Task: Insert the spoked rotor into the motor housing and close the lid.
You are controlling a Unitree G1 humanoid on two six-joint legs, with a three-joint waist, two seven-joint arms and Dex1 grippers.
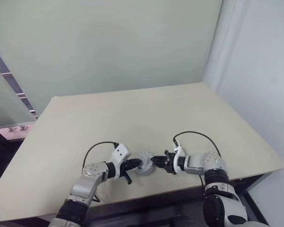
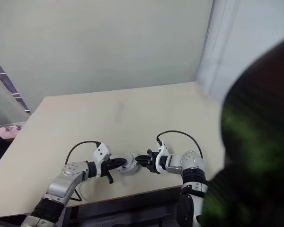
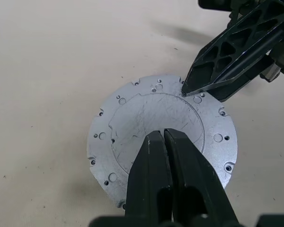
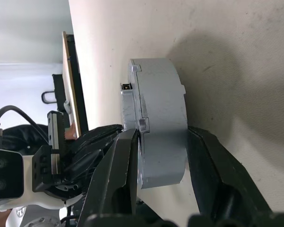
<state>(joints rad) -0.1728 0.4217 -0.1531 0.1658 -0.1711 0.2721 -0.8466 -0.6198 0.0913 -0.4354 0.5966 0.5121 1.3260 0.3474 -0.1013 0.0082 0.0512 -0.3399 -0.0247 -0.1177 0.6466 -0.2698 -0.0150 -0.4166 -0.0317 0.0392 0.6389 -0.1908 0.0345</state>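
Basically motor housing (image 4: 158, 137) (lid (image 3: 163, 137) on top): heavy, rigid, slick metal; grip across thickness. Right gripper (image 4: 163, 156) pinches its edge, left gripper (image 3: 164, 142) pressed together on top.

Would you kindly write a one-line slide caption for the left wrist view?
Shut left gripper rests on the grey lid while the right gripper touches its rim, on a beige table.

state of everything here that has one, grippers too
round grey metal motor housing: closed, lid on it
flat silver lid with small holes: seated on the housing, face up
left gripper: shut, holding nothing, fingertips over the lid
right gripper: shut on the housing, one finger on each side of it
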